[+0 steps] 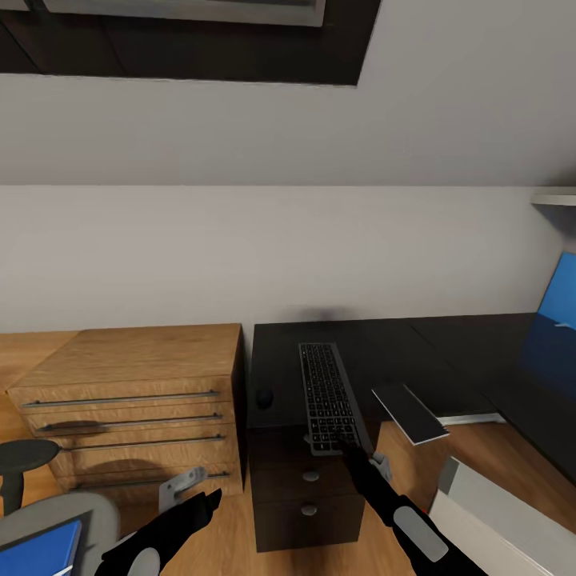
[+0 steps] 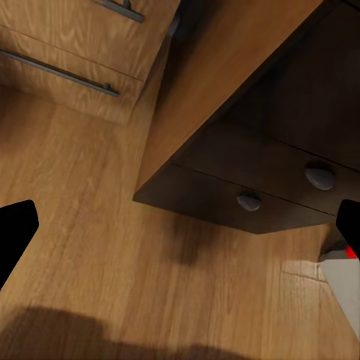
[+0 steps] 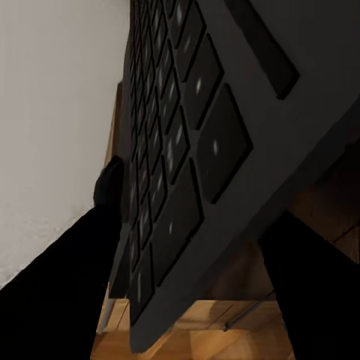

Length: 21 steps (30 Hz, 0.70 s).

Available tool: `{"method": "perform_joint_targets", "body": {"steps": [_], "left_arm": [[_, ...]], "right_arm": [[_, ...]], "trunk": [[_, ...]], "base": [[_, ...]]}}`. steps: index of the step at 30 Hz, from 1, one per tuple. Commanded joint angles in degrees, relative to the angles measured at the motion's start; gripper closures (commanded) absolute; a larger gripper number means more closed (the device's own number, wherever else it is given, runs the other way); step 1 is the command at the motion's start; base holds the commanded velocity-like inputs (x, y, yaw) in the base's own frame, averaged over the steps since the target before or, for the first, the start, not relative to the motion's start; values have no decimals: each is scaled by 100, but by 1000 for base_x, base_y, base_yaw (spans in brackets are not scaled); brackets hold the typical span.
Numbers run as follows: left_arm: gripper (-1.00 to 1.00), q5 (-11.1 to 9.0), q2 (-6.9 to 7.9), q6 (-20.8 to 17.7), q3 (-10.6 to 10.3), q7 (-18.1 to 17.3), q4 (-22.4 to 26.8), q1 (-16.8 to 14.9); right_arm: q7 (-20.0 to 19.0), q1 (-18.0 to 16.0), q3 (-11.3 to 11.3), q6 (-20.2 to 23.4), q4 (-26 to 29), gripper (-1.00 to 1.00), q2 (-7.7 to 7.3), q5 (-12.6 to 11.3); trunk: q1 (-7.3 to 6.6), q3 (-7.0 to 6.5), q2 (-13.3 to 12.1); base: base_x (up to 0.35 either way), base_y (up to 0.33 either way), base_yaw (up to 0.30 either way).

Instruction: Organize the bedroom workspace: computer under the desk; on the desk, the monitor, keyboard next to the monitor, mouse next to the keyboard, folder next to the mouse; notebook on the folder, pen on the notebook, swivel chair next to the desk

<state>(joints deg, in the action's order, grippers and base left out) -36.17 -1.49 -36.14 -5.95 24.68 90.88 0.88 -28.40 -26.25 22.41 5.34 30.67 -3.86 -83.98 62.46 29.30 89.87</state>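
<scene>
Now we set the keyboard (image 1: 326, 396) on the desk (image 1: 448, 344), right gripper (image 1: 349, 442) pinching its near end; next, release. Left gripper (image 1: 210, 502) hangs spread, empty.

Dark grey keyboard (image 1: 326, 396), black desk (image 1: 448, 352)

Right arm extended forward and up from lower right of head view, black forearm with grey panel near wrist. Right gripper (image 1: 346, 445) at near end of keyboard (image 1: 326, 396), fingers closed on its edge; in right wrist view one dark finger (image 3: 67, 277) on key side, other on underside, keyboard slab between them. Left arm low, forearm angled inward, left gripper (image 1: 196, 512) hanging free, fingers spread apart; black fingertips (image 2: 13, 232) at opposite edges of left wrist view, nothing between them.
</scene>
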Motion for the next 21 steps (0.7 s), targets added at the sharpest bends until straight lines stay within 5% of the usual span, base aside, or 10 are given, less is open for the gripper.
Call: {"method": "perform_joint_targets", "body": {"steps": [1,12,21], "left_arm": [[-100,-62,-1,-7,-3,54,9,-2],[-100,-64,-21,8,-11,61,-65,-2],[-100,-65,-23,11,-11,65,-97,-1]], "right_arm": [[-16,-4,26,15,-1,100,-6,-59],[-25,-3,27,-19,8,100,0,-57],[-33,-3,30,-52,201,100,-13,-57]], "trunk": [[0,5,3],[0,5,3],[-198,-157,-358]], "base": [[0,0,0],[0,0,0],[0,0,0]]}}
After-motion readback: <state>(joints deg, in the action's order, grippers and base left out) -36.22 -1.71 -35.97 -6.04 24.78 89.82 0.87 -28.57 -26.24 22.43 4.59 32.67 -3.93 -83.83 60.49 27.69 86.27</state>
